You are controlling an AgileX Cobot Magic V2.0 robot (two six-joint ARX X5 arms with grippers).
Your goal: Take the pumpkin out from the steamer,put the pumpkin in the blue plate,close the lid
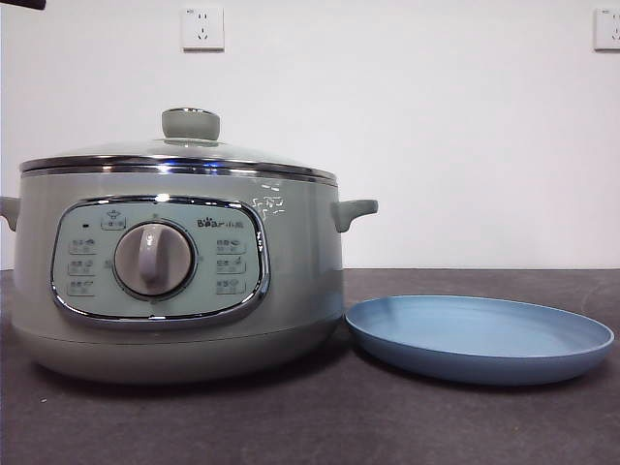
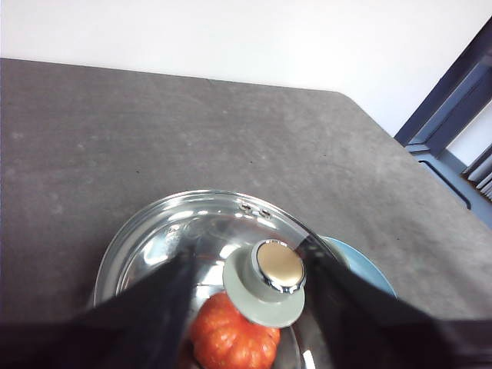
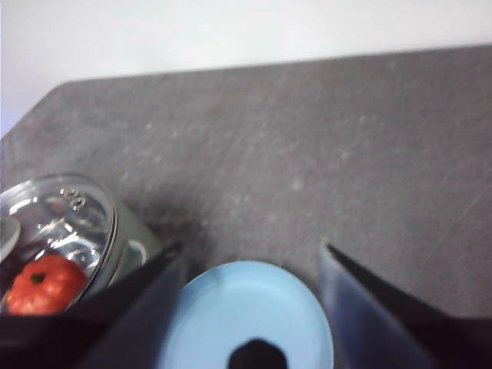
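Observation:
The sage-green steamer (image 1: pixel 174 320) stands at the left of the table with its glass lid (image 1: pixel 116 152) on it. Through the glass the orange pumpkin (image 2: pixel 231 338) lies inside, and the right wrist view also catches the pumpkin (image 3: pixel 46 284). My left gripper (image 2: pixel 244 257) hovers over the lid, open, its jaws still short of the knob (image 2: pixel 273 277). To the steamer's right lies the blue plate (image 1: pixel 480 339), with nothing on it. Above this plate (image 3: pixel 246 307) my right gripper (image 3: pixel 247 247) hangs open.
The dark grey table (image 1: pixel 484 426) runs back to a white wall with two outlets (image 1: pixel 202 28). A dark blue frame (image 2: pixel 453 115) stands beyond the table's far corner. A black arm tip (image 1: pixel 19 4) shows at the front view's top left corner.

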